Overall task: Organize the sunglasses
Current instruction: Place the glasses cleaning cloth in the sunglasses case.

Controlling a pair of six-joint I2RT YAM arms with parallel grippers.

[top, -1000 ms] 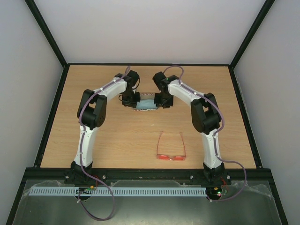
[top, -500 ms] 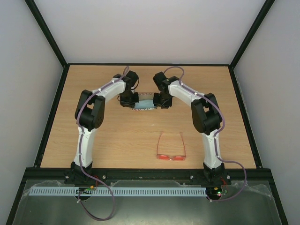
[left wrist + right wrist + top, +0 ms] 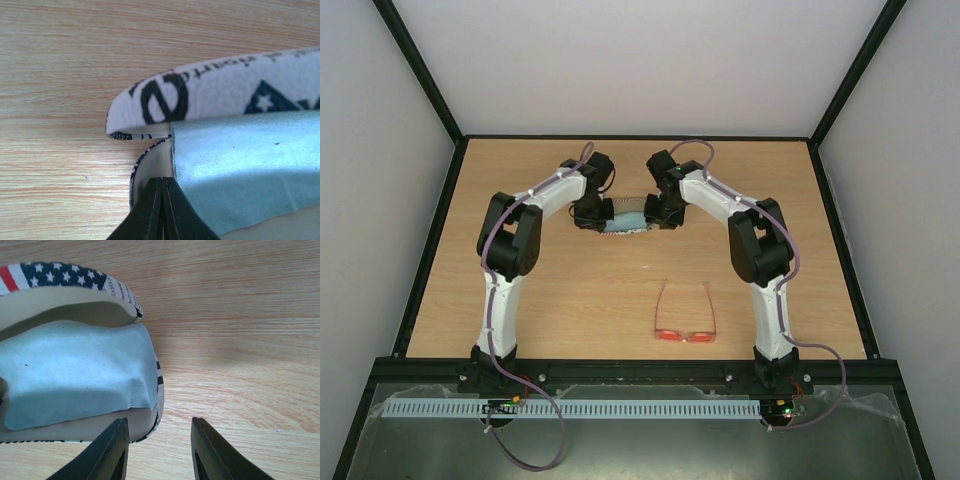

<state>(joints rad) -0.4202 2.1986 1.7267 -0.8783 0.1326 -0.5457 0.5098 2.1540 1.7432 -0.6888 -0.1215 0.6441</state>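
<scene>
The sunglasses, with a thin red-orange frame and red lenses, lie temples open on the table at the near right, away from both grippers. The flag-patterned case lies open at mid-table between the grippers, with a light-blue cloth inside it. My left gripper is shut, its tip over the case's left end beside the cloth's edge, under the raised lid. My right gripper is open at the case's right end, whose corner sits between the fingers.
The wooden table is bounded by a black frame and grey walls. Both arms reach in toward the middle, elbows out to the sides.
Both grippers and the case between them have shifted slightly left and toward the far side. The sunglasses have not moved.
</scene>
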